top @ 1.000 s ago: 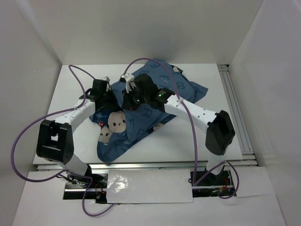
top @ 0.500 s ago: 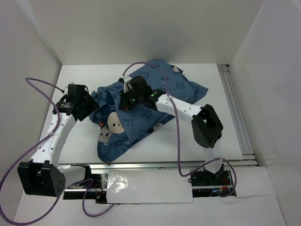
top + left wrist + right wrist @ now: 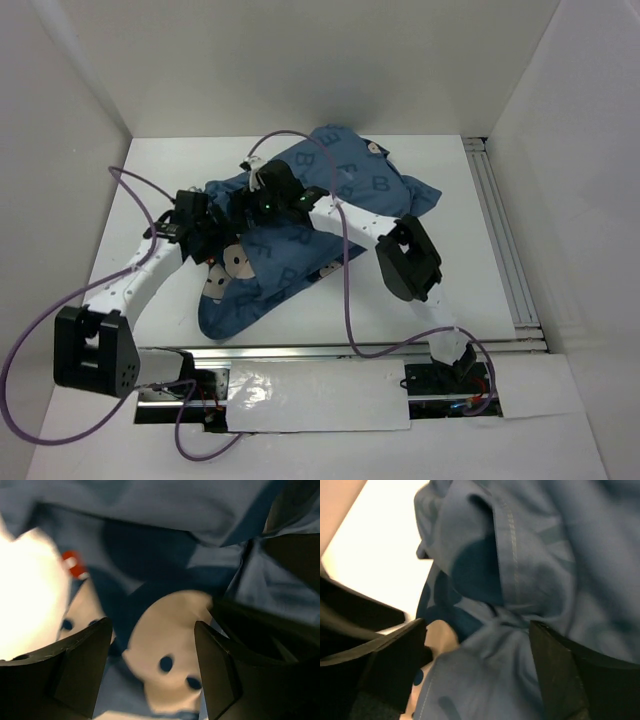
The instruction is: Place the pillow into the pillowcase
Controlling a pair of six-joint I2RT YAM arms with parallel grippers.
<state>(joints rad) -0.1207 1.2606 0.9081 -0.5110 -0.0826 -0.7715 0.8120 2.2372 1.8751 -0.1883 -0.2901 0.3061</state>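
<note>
The top camera is looking down from behind the arm bases (image 3: pixel 445 380) over the whole table (image 3: pixel 450 290). Both wrist cameras are peering past their fingers (image 3: pixel 75 680), close on the pillowcase (image 3: pixel 355 185), seemingly sharing one blurred mouse face (image 3: pixel 170 650).

White table (image 3: pixel 455 275), one cloth lying on it.
Blue pillowcase (image 3: pixel 345 195) sits bunched and bulging across the middle, running diagonally from back right to front left, where a flatter corner ends near the front edge. Mouse faces show on its left part. Right rail (image 3: pixel 502 240) runs along the right edge, front rail (image 3: pixel 330 350) along the near edge.
</note>
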